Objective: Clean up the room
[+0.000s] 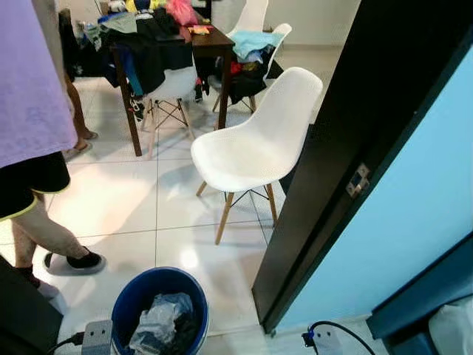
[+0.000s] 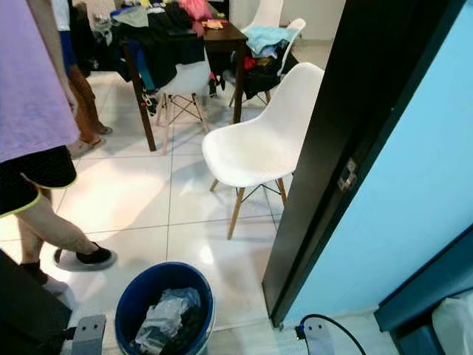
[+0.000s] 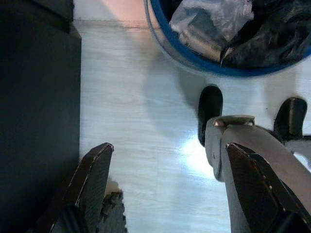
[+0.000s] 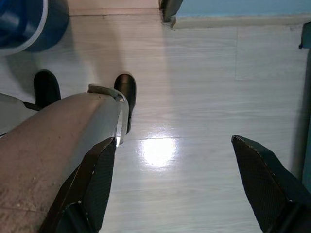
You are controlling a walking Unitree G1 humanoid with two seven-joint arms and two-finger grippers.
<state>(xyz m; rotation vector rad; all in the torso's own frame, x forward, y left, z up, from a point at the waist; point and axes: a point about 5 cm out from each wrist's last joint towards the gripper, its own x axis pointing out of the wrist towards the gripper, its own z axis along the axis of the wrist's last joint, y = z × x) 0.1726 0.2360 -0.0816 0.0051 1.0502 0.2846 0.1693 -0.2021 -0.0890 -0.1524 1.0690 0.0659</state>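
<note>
My left gripper (image 3: 165, 189) and right gripper (image 4: 177, 187) hang over pale floor, jaws apart, empty. The blue bin (image 1: 127, 296) of crumpled plastic sits bottom centre; no legible writing.

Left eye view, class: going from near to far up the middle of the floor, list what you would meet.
Blue bin → white chair → dark table piled with clothes.

Left gripper (image 3: 165, 189): fingers spread apart, pointing down. Right gripper (image 4: 175, 189): fingers spread apart, pointing down
</note>
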